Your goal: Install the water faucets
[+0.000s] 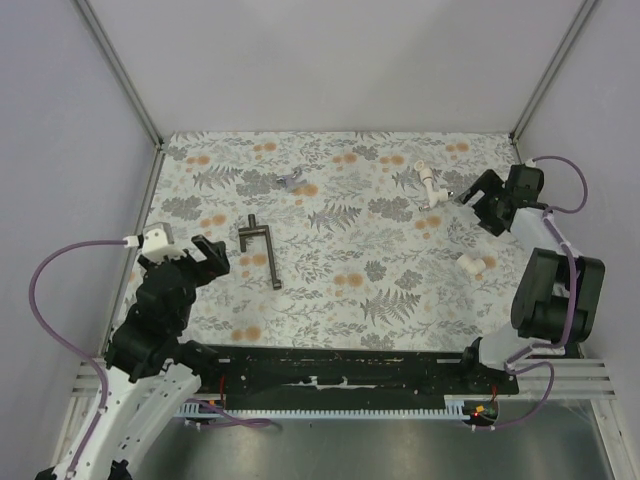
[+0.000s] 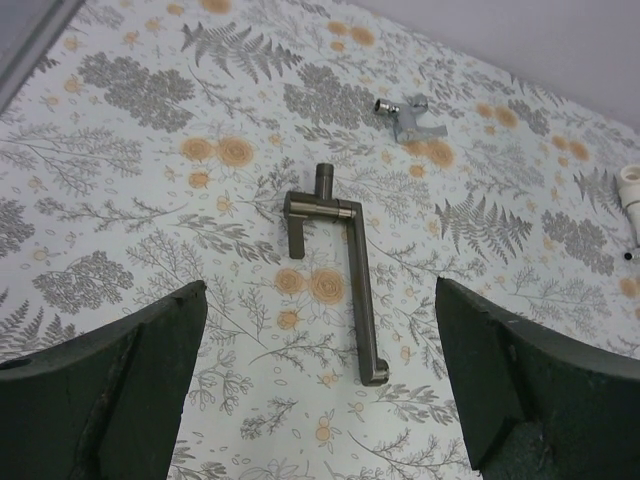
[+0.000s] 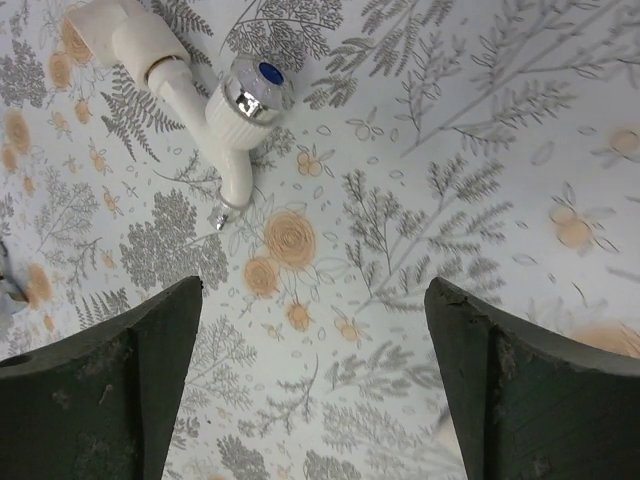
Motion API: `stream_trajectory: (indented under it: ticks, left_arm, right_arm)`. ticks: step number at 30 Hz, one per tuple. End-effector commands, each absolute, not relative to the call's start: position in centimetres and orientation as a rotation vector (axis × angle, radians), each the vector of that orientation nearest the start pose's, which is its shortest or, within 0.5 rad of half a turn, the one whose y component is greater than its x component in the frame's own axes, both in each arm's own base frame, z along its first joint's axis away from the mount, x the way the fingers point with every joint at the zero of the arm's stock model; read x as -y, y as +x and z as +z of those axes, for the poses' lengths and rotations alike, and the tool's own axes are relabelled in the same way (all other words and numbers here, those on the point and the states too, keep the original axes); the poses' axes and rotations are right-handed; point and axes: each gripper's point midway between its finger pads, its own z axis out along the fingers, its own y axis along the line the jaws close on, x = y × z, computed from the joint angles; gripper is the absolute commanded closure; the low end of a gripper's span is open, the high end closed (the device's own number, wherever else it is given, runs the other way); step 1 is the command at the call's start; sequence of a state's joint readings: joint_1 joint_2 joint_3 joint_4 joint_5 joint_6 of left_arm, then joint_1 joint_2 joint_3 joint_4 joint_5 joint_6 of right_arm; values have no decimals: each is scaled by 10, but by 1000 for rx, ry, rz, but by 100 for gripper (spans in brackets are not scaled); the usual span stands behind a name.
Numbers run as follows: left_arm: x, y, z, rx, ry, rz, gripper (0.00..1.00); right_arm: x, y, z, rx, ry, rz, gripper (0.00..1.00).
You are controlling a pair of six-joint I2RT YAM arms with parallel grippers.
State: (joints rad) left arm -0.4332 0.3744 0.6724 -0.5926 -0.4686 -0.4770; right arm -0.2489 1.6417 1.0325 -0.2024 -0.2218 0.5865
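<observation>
One white water faucet (image 1: 428,180) lies on the flowered table at the back right. In the right wrist view this faucet (image 3: 190,80) shows a silvery knob with a blue cap (image 3: 256,92) and lies ahead and left of the jaws. My right gripper (image 1: 470,200) (image 3: 315,370) is open just right of it, with only tabletop between its fingers. A second white faucet piece (image 1: 470,264) lies nearer, beside the right arm. My left gripper (image 1: 212,255) (image 2: 320,380) is open at the left, holding nothing.
A dark hook-shaped metal faucet (image 1: 260,252) (image 2: 352,280) lies just ahead of the left gripper. A small grey metal piece (image 1: 290,181) (image 2: 408,115) lies farther back. White walls with metal posts (image 1: 120,75) enclose the table on three sides.
</observation>
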Motion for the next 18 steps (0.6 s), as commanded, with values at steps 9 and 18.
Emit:
stream_trajectory:
  ticks: [9,18]
  left_arm:
    - [-23,197,315,-1582,-343,55,0]
    - [-18,200,307,-1560,-302,35,0]
  right_arm:
    - [88,333,211,-2061,895,-9,2]
    - [73,271,298,-1786,699,-3,2]
